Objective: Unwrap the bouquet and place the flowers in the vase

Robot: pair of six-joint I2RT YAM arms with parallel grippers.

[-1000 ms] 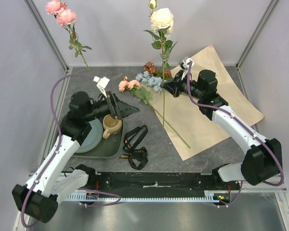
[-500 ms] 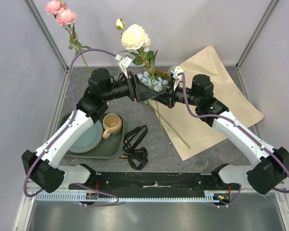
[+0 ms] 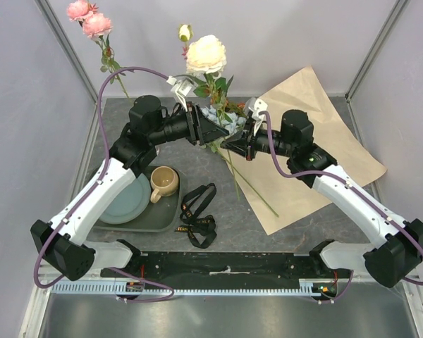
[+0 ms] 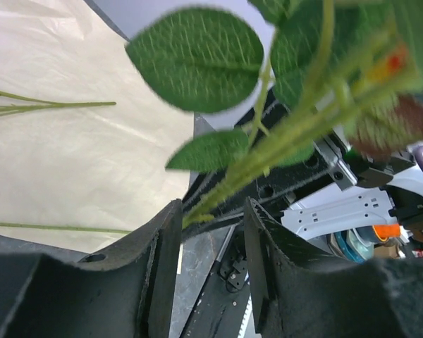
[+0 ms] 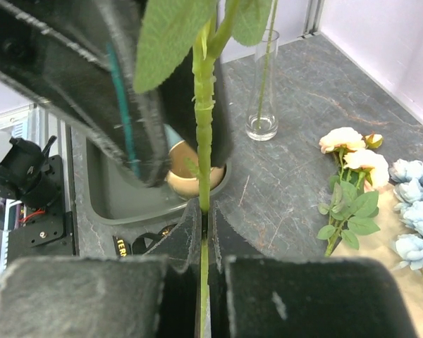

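Note:
A cream rose [image 3: 206, 53] with green leaves [image 4: 196, 58] stands upright above the table's middle. My right gripper [image 5: 204, 215] is shut on its stem [image 5: 204, 105], low down. My left gripper [image 4: 213, 208] meets it from the left, jaws apart, with the same stem passing between its fingertips close to one finger [image 4: 162, 260]. The clear glass vase [image 5: 262, 105] stands at the back left with one stem in it; its pink roses [image 3: 89, 20] rise high. The bouquet's tan paper [image 3: 307, 158] lies flat and open.
Peach blooms [image 5: 352, 151] and light blue blooms [image 5: 412, 211] lie loose beside the paper, and long stems [image 3: 252, 189] lie on it. A black lettered ribbon [image 3: 197, 215] lies near the front. A tan mug [image 3: 163, 182] and a plate [image 3: 125, 203] sit on a dark tray [image 3: 155, 222].
My left arm swung from over the tray to the rose's stem, and its jaws have narrowed around it. The right gripper carried the rose leftward.

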